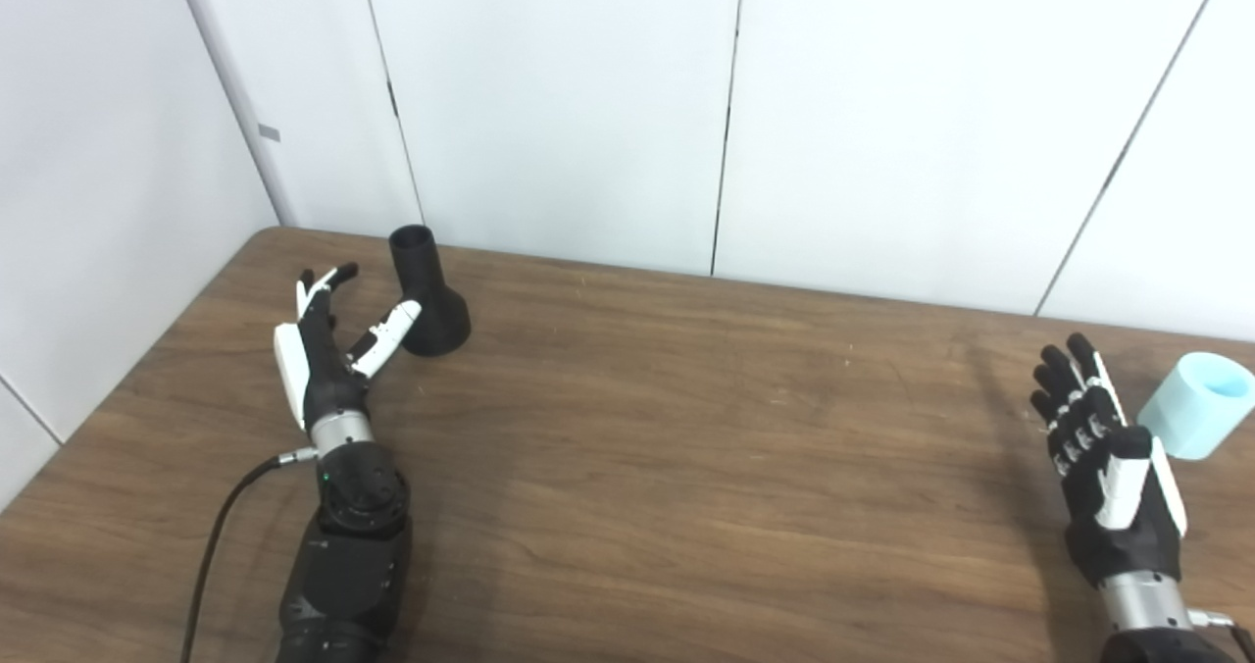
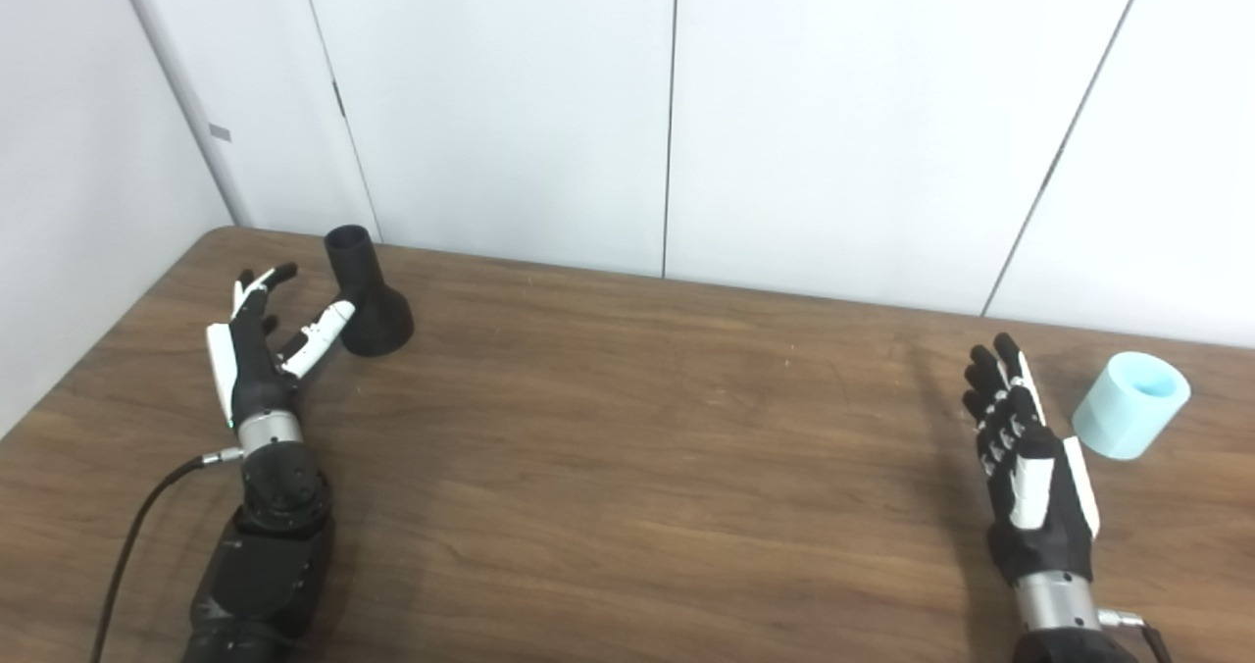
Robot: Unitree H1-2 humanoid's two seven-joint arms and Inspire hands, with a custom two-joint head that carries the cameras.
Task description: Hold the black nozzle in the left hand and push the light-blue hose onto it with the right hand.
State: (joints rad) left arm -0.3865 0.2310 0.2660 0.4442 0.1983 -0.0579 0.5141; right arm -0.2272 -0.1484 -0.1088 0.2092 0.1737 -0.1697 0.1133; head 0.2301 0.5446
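Brown wood tabletop (image 1: 627, 467) carries both parts. Nearest us, right hand (image 1: 1103, 452) is spread wide, empty, just beside the light-blue hose (image 1: 1196, 403). Farther back, left hand (image 1: 328, 344) is part open, thumb in front of the upright black nozzle (image 1: 426, 295). We judge nothing grasped yet; both pickups and the push-fit remain
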